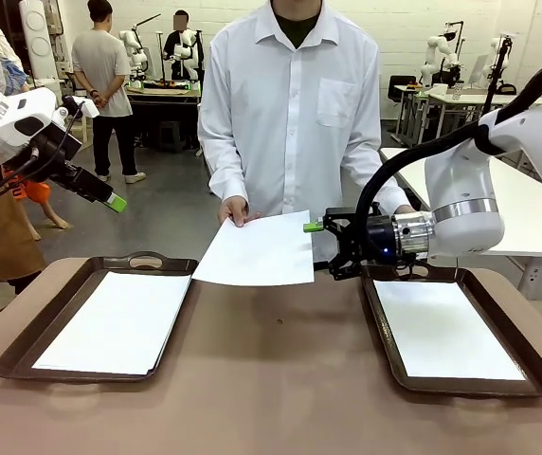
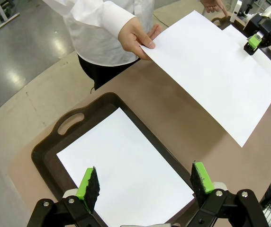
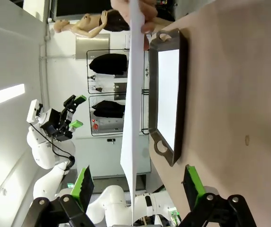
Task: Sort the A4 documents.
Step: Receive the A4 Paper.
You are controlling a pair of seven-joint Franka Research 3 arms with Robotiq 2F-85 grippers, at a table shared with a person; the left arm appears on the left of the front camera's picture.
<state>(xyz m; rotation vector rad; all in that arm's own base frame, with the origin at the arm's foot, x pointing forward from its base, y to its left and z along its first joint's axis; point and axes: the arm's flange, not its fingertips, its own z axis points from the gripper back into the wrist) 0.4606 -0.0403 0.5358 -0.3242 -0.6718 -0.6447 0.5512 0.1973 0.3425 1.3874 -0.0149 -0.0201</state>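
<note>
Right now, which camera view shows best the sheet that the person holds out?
The left wrist view: the held sheet lies nearly whole, with the person's hand at its corner. The front view shows it foreshortened; the right wrist view shows it edge-on.

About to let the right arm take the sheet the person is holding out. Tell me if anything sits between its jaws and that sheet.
Nothing visible does. The right gripper has its jaws open at the edge of the held sheet, which the person's hand holds above the table between the two trays, with only air between them.
</note>
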